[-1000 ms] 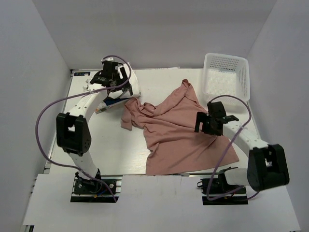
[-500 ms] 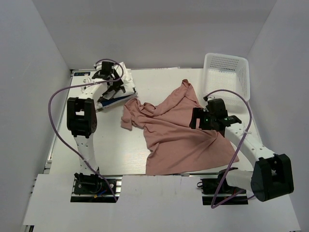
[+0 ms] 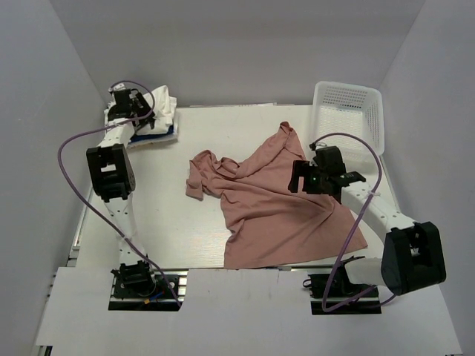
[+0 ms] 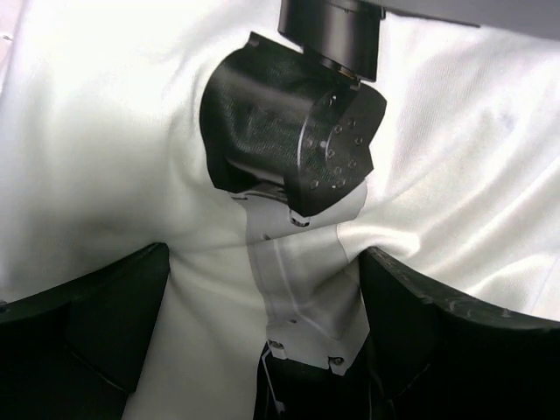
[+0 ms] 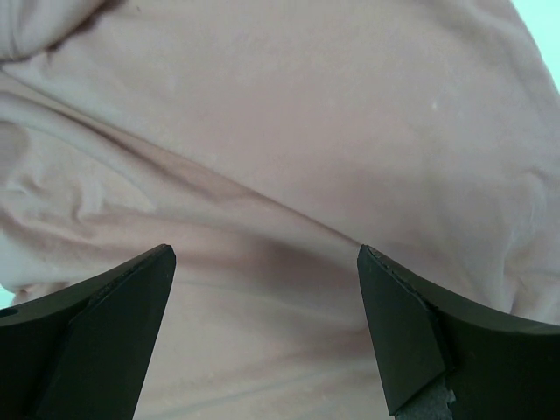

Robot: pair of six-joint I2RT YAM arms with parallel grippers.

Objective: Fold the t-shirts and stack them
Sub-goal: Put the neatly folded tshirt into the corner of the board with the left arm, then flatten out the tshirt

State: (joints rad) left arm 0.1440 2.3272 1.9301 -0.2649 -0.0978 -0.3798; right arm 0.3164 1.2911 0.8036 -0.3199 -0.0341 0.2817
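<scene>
Change since a second ago: the left gripper (image 3: 132,104) sits further toward the desk's (image 3: 159,222) far-left corner than it did. The white t-shirt (image 3: 163,110) and the blue t-shirt (image 3: 157,134) under it are now in that corner too, no longer beside the pink shirt's sleeve. The right gripper (image 3: 315,176) is a little further inward over the cloth. The dusty-pink t-shirt (image 3: 271,208) lies as before.

Left gripper: over the white t-shirt at the far-left corner. In the wrist view its fingers (image 4: 92,319) stand wide apart with nothing clamped between them. White cloth fills the view beneath, with a black-and-grey robot-arm print on it.

Right gripper: low over the right-hand part of the dusty-pink t-shirt. Its fingers (image 5: 96,324) are spread wide and grip nothing. Rumpled pink cloth lies between and below them; contact cannot be told.

The dusty-pink t-shirt is spread and crumpled mid-desk, reaching to the near edge, well apart from the white-and-blue pair. The white mesh basket (image 3: 349,111) stands at the far-right corner, just beyond the right gripper.
</scene>
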